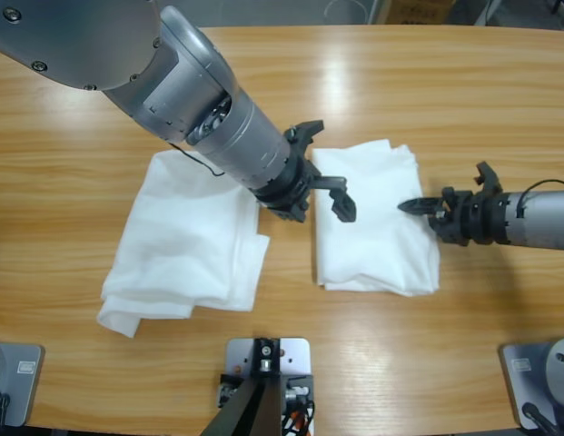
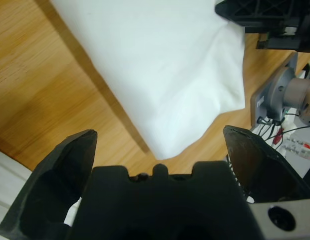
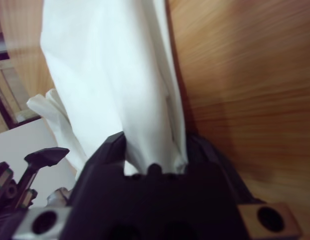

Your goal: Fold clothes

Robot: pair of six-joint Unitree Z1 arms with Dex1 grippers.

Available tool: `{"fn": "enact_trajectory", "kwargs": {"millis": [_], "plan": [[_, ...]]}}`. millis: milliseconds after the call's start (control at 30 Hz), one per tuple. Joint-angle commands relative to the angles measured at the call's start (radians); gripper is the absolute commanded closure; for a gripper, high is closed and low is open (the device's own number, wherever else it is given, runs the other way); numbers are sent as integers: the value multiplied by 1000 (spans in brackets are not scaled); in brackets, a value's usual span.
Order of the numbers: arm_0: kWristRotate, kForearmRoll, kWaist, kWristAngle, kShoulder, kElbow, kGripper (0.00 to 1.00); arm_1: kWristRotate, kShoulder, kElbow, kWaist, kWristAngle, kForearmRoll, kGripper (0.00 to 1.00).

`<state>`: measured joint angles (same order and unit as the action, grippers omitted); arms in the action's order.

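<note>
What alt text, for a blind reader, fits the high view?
A folded white T-shirt lies on a wooden table, left claw open over one edge, right claw pinching the opposite edge. A second T-shirt lies beside it.

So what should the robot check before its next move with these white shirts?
1. Right gripper holds the folded white cotton T-shirt: ok, cloth sits between its jaws.
2. Left gripper ready to grasp: ok, jaws open and empty over that shirt's edge.
3. Grippers apart from each other: ok.
4. Other white T-shirt neatly folded: not ok, rumpled.
5. Shirts separate: ok, bare wooden table between them.
6. Number of layers pinched: cannot tell.
</note>
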<state>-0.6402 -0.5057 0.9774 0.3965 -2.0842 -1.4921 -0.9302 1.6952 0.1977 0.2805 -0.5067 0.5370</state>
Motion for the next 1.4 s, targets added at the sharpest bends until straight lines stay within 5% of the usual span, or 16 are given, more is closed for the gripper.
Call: {"fn": "enact_trajectory", "kwargs": {"millis": [33, 567, 767, 1000, 1400], "plan": [[-6, 9, -8, 13, -62, -8, 0, 20, 186, -102, -10, -47, 151, 1000], [-20, 6, -28, -30, -156, 3, 0, 71, 140, -101, -10, -75, 136, 1000], [-55, -1, -28, -84, -210, -82, 0, 76, 129, -100, -10, -95, 88, 1000], [-50, -148, 15, -70, -280, -263, 49, 85, 80, -96, -10, -92, 4, 1000], [-139, -260, 94, -61, -260, -248, 0, 83, 63, -96, -10, -79, 0, 1000]]}}
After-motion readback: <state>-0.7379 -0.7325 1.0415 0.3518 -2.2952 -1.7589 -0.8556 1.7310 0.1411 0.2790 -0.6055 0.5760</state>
